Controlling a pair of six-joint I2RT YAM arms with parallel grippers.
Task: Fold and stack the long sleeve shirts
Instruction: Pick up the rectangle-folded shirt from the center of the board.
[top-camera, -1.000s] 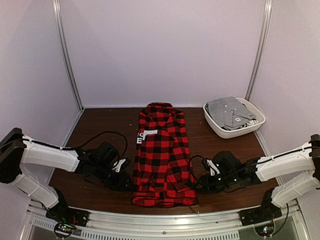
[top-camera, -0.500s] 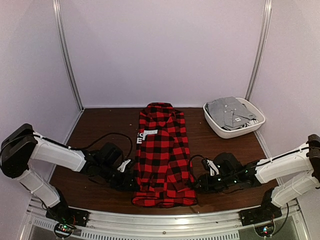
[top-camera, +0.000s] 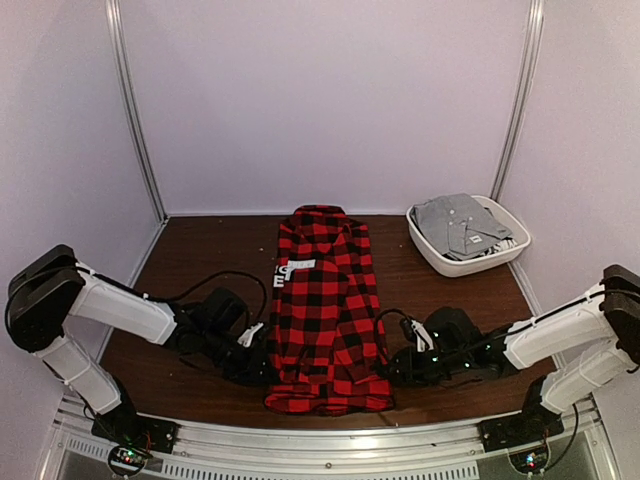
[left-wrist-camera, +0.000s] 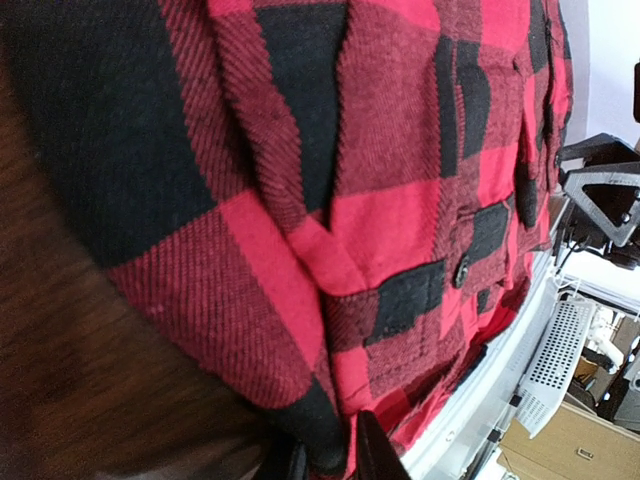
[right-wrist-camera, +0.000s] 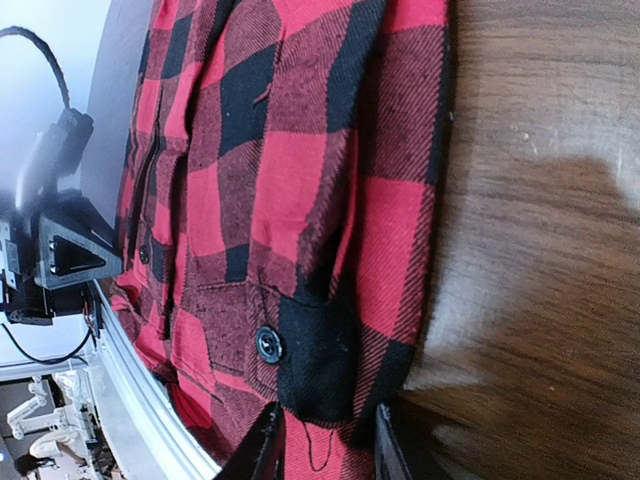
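One long sleeve shirt (top-camera: 325, 310), red-and-black check flannel, lies folded into a long strip down the middle of the table, collar at the far end. My left gripper (top-camera: 262, 365) is at its left edge near the hem. In the left wrist view the gripper (left-wrist-camera: 335, 452) is closing on a black fold of the shirt (left-wrist-camera: 330, 200) between its fingers. My right gripper (top-camera: 393, 368) is at the right edge, opposite. Seen from the right wrist, that gripper (right-wrist-camera: 325, 435) stands open astride the shirt's (right-wrist-camera: 290, 180) black hem corner beside a button (right-wrist-camera: 268, 343).
A white basket (top-camera: 445, 262) at the back right holds a folded grey garment (top-camera: 460, 222). The dark wooden table (top-camera: 200, 260) ends at a metal rail (top-camera: 320, 432) just below the hem. Pale walls close in on three sides.
My left gripper has slid right onto the shirt's left edge. Both grippers' jaws have narrowed, the left one more. The shirt lies as before.
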